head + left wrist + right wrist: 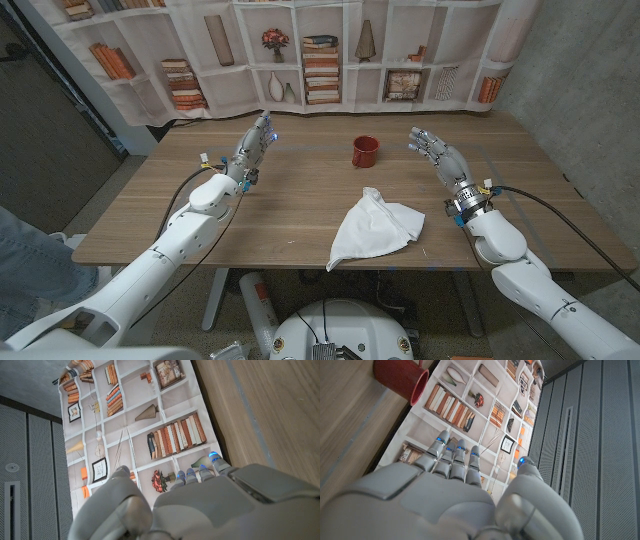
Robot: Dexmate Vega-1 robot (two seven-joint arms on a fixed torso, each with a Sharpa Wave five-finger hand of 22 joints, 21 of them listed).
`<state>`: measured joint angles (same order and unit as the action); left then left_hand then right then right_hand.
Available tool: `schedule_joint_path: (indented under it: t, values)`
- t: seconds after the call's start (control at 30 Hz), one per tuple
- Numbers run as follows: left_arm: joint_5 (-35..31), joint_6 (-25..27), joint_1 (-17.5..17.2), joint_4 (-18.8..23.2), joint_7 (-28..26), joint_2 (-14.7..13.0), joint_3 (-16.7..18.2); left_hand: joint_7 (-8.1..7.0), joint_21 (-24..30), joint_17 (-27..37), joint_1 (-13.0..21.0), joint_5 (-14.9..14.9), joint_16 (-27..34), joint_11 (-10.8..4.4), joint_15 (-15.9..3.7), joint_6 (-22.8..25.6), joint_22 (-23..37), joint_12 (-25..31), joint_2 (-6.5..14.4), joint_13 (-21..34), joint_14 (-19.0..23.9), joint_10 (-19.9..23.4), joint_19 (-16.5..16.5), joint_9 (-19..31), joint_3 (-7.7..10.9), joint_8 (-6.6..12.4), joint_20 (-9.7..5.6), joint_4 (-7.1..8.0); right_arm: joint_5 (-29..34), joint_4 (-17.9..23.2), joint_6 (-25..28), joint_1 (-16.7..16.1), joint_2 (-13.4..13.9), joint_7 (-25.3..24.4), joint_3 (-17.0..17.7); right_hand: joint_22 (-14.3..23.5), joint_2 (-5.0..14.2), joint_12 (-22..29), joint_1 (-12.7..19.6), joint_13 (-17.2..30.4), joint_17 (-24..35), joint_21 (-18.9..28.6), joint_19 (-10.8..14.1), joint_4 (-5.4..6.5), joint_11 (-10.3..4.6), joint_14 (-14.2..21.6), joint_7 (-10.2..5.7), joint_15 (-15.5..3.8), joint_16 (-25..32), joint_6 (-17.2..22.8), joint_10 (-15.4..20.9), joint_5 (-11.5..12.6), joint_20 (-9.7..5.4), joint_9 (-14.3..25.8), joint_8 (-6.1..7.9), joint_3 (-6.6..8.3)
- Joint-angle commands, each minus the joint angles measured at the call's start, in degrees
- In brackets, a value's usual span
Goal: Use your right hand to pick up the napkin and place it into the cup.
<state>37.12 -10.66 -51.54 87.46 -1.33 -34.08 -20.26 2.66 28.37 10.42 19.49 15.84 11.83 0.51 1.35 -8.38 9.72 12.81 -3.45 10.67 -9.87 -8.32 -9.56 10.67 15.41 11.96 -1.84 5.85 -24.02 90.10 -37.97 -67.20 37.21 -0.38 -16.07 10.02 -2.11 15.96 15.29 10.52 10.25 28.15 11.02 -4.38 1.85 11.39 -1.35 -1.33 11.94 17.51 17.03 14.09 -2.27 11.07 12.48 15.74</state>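
Napkin (375, 230) crumpled at table (300, 200) front, 6 o'clock of cup (365, 152); likely soft, light, limp; best pinched at raised fold; right hand (440, 158) at 2 o'clock, fingers spread, empty; left hand (250, 150) empty, fingers extended.

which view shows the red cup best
The head view: the red cup stands upright on the table, whole and unobstructed, beyond the napkin. The right wrist view catches it only at the picture's edge, partly cut off. The left wrist view faces the bookshelf backdrop.
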Motion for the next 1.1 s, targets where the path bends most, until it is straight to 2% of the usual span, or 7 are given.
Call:
schedule_joint_path:
  t: [0.03,0.6,1.1]
  values:
    - [-0.47,0.45,-0.95,2.14,-1.01,-0.79,0.16,0.05,-0.22,0.12,0.37,-0.08,-0.02,0.01,0.20,0.15,0.32,-0.26,0.10,0.07,-0.41,0.21,-7.24,0.16,-0.08,0.08,-3.29,-0.28,1.96,0.80,-1.47,-1.48,0.64,-0.36,0.66,0.08,0.08,0.09,0.71,0.15,0.21,-0.43,0.53,-0.46,0.09,0.61,-0.13,0.02,0.08,0.56,0.54,0.20,-2.49,0.11,0.40,-0.06]
    - [-0.41,0.85,-2.98,4.93,-2.22,-2.09,1.16,0.07,-0.67,0.14,0.47,-0.18,-0.16,0.05,0.40,0.18,0.35,-0.38,0.27,0.07,-0.40,0.29,-7.16,0.17,-0.20,-0.06,-3.11,-0.33,8.10,2.83,-2.00,-3.04,1.62,-2.83,1.74,0.09,0.09,-0.02,1.14,0.15,0.24,-0.83,0.99,-0.83,-0.15,1.06,-0.49,-0.19,-0.03,1.00,1.03,0.06,-2.53,0.12,0.33,-0.03]
    - [-0.14,-0.47,-3.58,4.12,-1.60,-1.89,1.48,0.04,-1.08,0.16,0.57,-0.27,-0.27,0.00,0.30,0.32,0.37,-0.48,0.46,0.07,-0.35,0.36,-7.02,0.18,-0.31,-0.12,-2.93,-0.37,12.03,5.25,-1.99,-5.03,1.74,-4.92,2.60,0.09,0.01,-0.10,1.59,0.16,0.23,-1.12,1.44,-1.19,-0.36,1.38,-0.53,-0.56,-0.13,1.30,1.41,0.02,-2.39,0.13,0.26,0.00]
